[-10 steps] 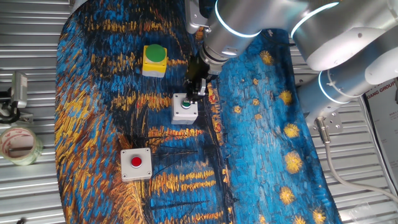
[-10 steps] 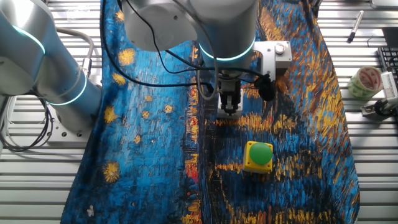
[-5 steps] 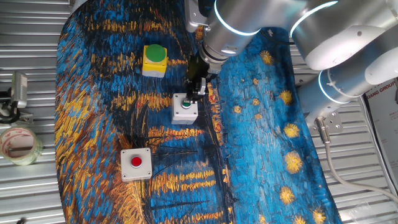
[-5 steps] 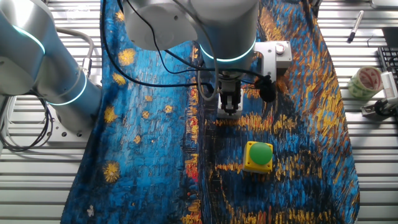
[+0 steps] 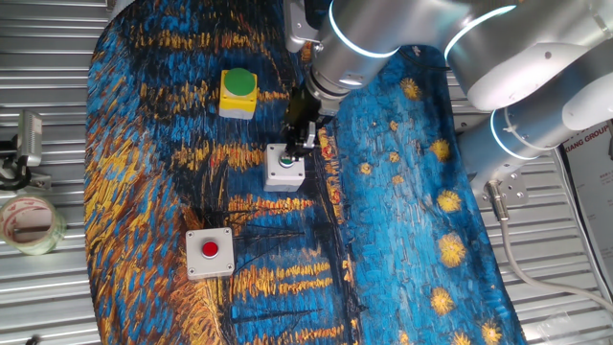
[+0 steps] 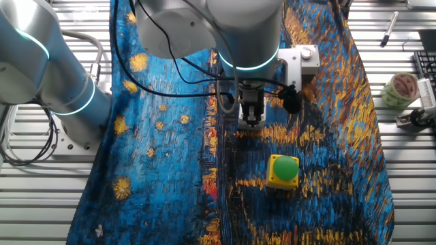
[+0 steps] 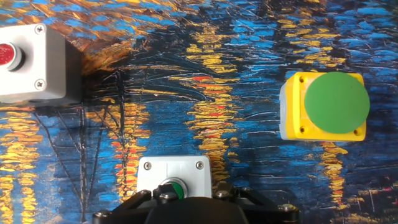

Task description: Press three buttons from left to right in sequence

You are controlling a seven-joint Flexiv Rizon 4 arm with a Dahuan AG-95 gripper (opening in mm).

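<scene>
The three buttons sit on a blue and gold painted cloth. The yellow box with a big green dome lies apart from my gripper. The grey-white box with a small green button is directly under my gripper. In the hand view the small green button shows partly behind the gripper's dark body. I cannot tell whether the tip touches it, nor how the fingers stand. The grey-white box with a red button stands beyond.
A roll of tape lies off the cloth on the slatted metal table beside a small clamp-like device. A pen lies at the far edge. The arm's large links hang over the cloth's starry side.
The gripper has shifted only very slightly over the middle box. The three boxes have not moved.
</scene>
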